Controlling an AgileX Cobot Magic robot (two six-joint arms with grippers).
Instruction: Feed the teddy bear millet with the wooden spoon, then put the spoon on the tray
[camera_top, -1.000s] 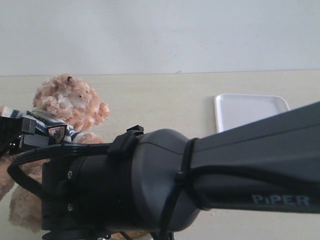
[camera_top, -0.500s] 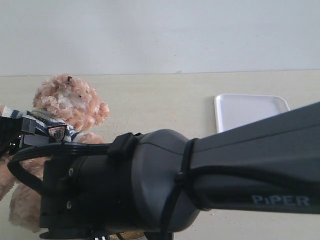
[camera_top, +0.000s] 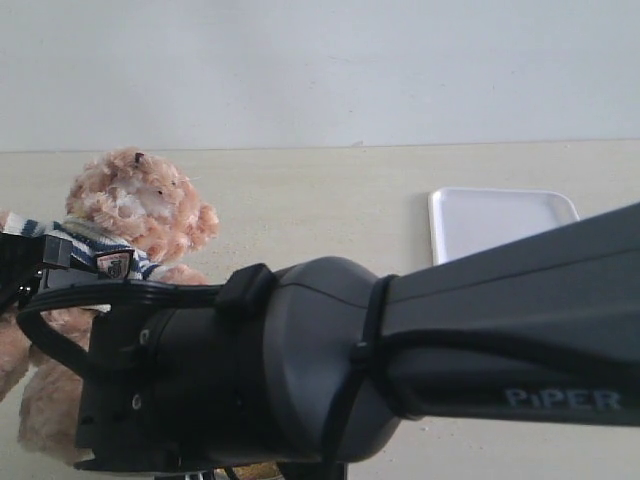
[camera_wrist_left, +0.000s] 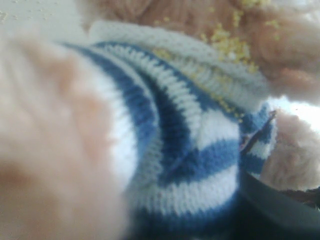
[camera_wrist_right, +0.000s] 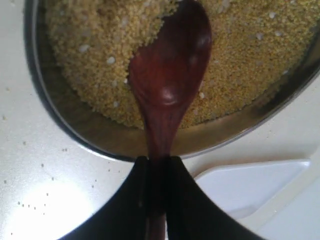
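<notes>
The teddy bear (camera_top: 135, 215) sits at the left in its striped shirt (camera_wrist_left: 200, 145), with loose millet grains (camera_wrist_left: 230, 45) on its collar. In the left wrist view the shirt fills the frame and the left gripper's jaws are lost in blur. My right gripper (camera_wrist_right: 159, 167) is shut on the handle of the wooden spoon (camera_wrist_right: 170, 75). The spoon's oval bowl is empty and is partly dug into the millet (camera_wrist_right: 250, 60) in the round metal bowl (camera_wrist_right: 65, 125). The white tray (camera_top: 500, 222) lies at the back right, and a corner of the tray (camera_wrist_right: 250, 185) shows beside the bowl.
The right arm's dark body (camera_top: 420, 370) fills the front of the exterior view and hides the bowl and spoon there. Scattered grains (camera_wrist_right: 30, 200) dot the pale tabletop (camera_top: 320, 200). A black part (camera_top: 20, 270) sits at the far left by the bear.
The right arm's wrist has turned slightly in the exterior view. The bear and tray have not moved.
</notes>
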